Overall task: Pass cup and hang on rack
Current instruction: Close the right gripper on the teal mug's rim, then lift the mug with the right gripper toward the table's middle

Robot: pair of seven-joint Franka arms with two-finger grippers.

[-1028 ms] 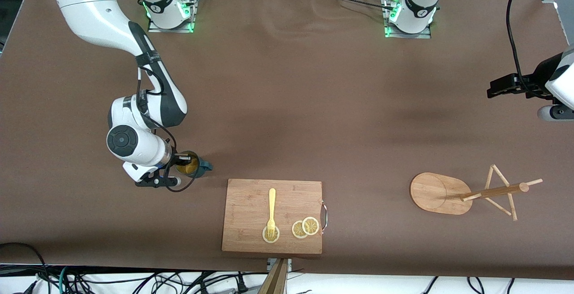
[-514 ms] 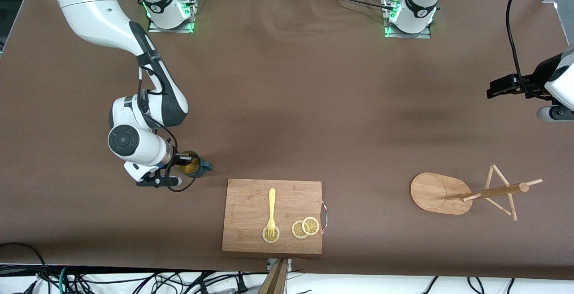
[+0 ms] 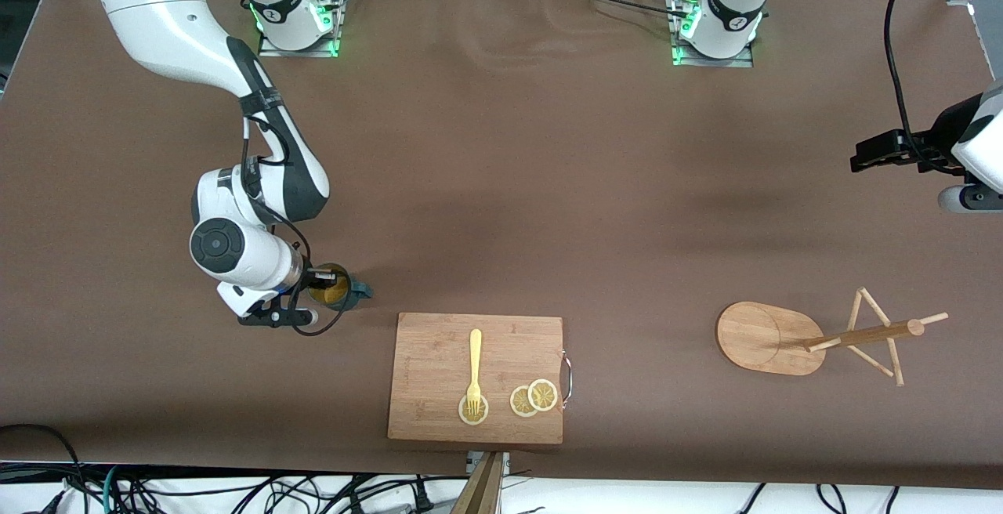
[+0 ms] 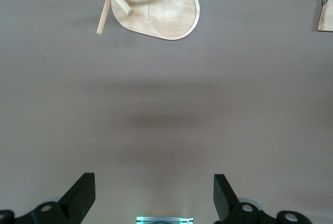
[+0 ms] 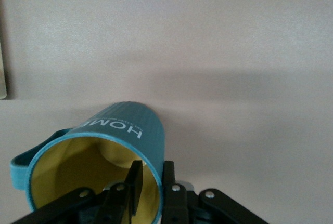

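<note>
One cutting board lies nearest the front camera, bearing one fork and three lemon slices. One rack stands upright toward the left arm's end. One cup sits on the brown table, its wall clamped by the right gripper. The left gripper waits with fingers apart.

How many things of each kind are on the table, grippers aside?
Cup: 1, its wall pinched by the right gripper
Rack: 1
Cutting board: 1
Fork: 1
Lemon slices: 3
Total: 7
The left gripper waits open over bare table.
</note>
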